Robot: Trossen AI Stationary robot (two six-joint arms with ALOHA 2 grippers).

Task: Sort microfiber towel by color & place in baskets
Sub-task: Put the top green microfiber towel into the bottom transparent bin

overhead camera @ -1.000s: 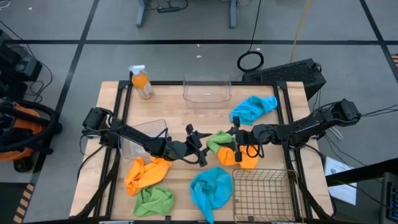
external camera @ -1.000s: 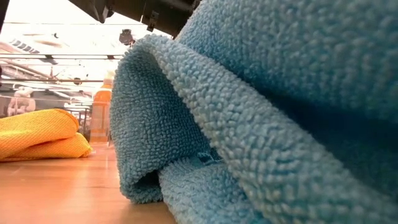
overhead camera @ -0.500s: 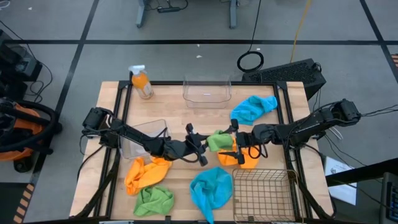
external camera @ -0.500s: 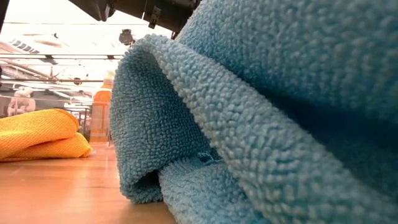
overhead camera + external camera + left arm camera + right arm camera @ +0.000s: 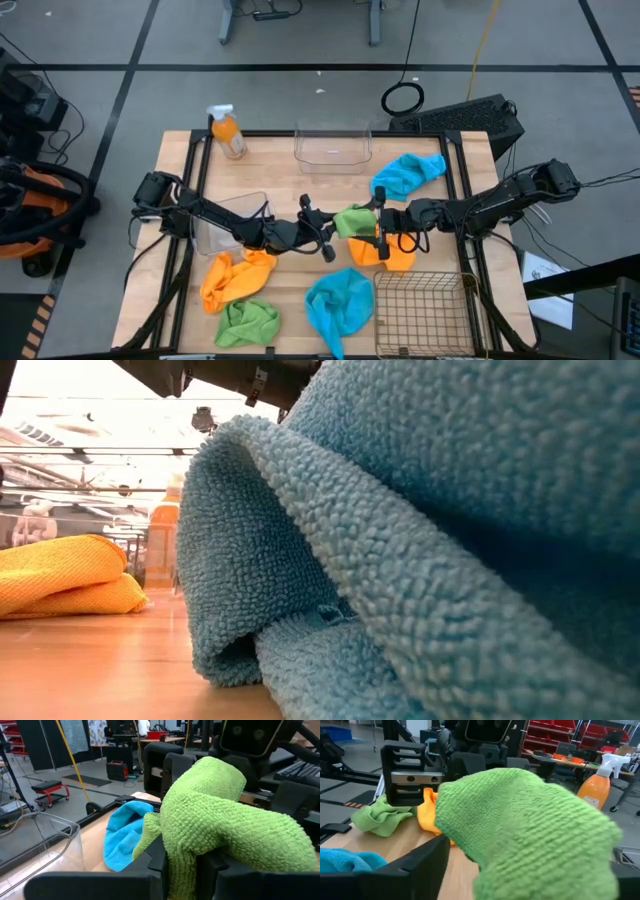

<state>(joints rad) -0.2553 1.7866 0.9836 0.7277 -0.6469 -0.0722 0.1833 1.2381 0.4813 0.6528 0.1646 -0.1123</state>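
A green microfiber towel (image 5: 352, 221) hangs in the air over the table's middle, between my two grippers. My left gripper (image 5: 333, 233) comes from the left and is shut on it. My right gripper (image 5: 378, 232) faces it from the right, open, with the towel's other end (image 5: 520, 830) between its spread fingers. An orange towel (image 5: 396, 256) lies under the right gripper. On the table lie two blue towels (image 5: 408, 172) (image 5: 340, 302), another orange towel (image 5: 236, 280) and another green one (image 5: 248, 323). My left gripper pinches a bunched fold of the green towel (image 5: 183, 854) between its two fingers, coming level from the table's left. The towel humps up over the fingers, clear of the table. My right gripper stands open around the towel's other end; I cannot tell whether it touches it.
A clear tub (image 5: 333, 146) stands at the far edge and another clear tub (image 5: 232, 222) under my left arm. The wire basket (image 5: 420, 310) sits at the near right. An orange spray bottle (image 5: 228, 133) stands at the far left corner. The near blue towel (image 5: 400, 560) fills the low view.
My left gripper has shut on the green towel while my right gripper has opened and let it go. The towel has shifted slightly toward the far edge and stays clear of the table. Both arms have kept their places.
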